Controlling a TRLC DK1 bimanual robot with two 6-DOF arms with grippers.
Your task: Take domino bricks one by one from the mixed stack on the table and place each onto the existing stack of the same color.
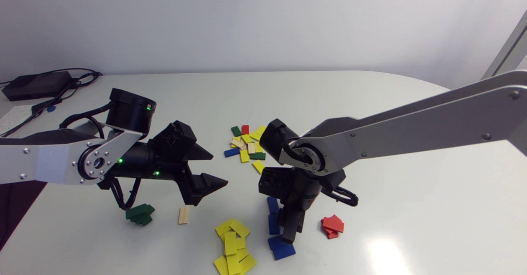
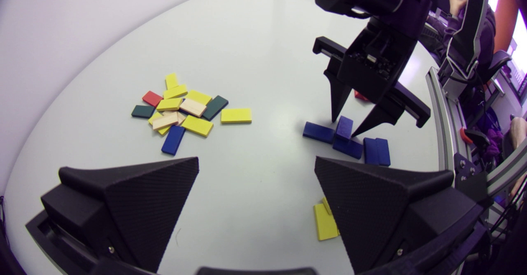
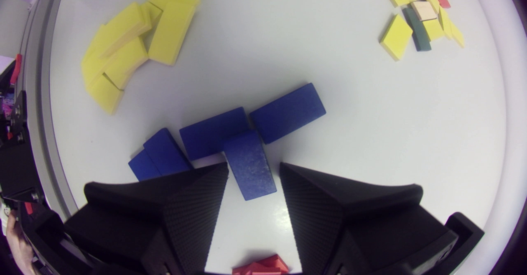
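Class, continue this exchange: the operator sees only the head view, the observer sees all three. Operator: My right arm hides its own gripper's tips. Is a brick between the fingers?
Observer: Yes. The right wrist view shows a blue brick between the fingers of the right gripper.
Operator: Is it clamped?
Observer: No. A strip of table shows between the brick and one finger, so the gripper is open.
Operator: How many of that colour lie down there?
Observer: Five blue bricks, counting that one.
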